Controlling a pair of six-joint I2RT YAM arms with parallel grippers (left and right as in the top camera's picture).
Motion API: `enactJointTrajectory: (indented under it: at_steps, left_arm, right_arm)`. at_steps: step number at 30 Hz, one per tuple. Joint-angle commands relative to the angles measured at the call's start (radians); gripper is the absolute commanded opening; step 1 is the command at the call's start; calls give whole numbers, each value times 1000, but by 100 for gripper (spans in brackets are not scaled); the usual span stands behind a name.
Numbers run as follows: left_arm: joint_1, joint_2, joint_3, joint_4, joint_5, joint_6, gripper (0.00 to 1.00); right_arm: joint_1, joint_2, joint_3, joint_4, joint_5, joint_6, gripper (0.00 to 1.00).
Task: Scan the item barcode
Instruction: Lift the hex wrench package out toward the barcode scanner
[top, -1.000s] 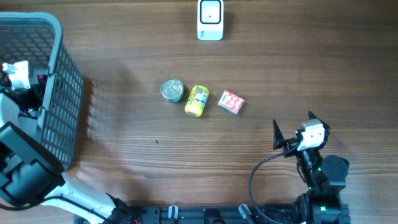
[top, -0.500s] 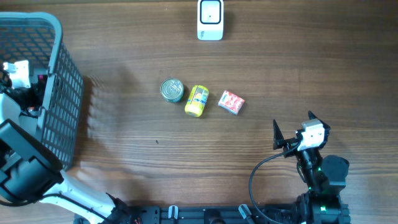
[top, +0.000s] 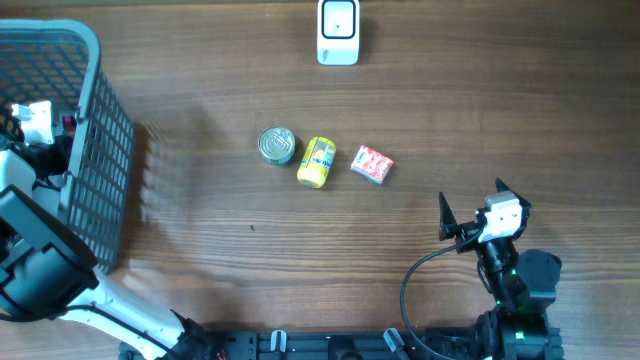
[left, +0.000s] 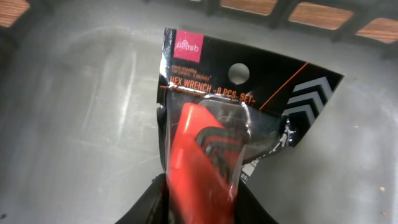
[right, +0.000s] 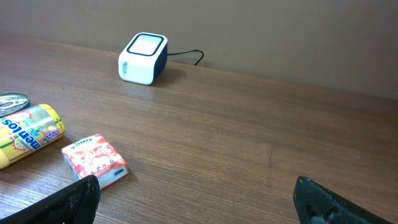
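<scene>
In the left wrist view a hex wrench set pack (left: 242, 81), a black and orange card with red tools under clear plastic, lies on the grey basket floor (left: 74, 112). My left gripper (left: 199, 202) reaches down inside the basket (top: 95, 150), and its black fingers (left: 152, 199) press both sides of the pack's red blister. No barcode shows on the pack's face. The white scanner (top: 338, 30) stands at the far middle of the table. My right gripper (top: 472, 198) hovers open over the near right of the table, holding nothing.
A tin can (top: 277, 144), a yellow Mentos tub (top: 317, 162) and a small red packet (top: 372, 164) lie in a row mid-table. The right wrist view shows the scanner (right: 143, 58) with its cable, the tub (right: 28, 134) and the packet (right: 94, 160).
The left wrist shifted slightly inside the basket. The right arm and the table items have not moved.
</scene>
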Motion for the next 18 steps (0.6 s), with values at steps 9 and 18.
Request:
enactJointTrajectory:
  at_steps: [9,18]
  left_arm:
    - [3,11,-7,-5,-5,-3,4]
    - [3,-50,-7,60,-5,-113,4]
  right_arm:
    - [4,2,-1,-2,16,14,100]
    - [4,2,-1,-5,16,14,100]
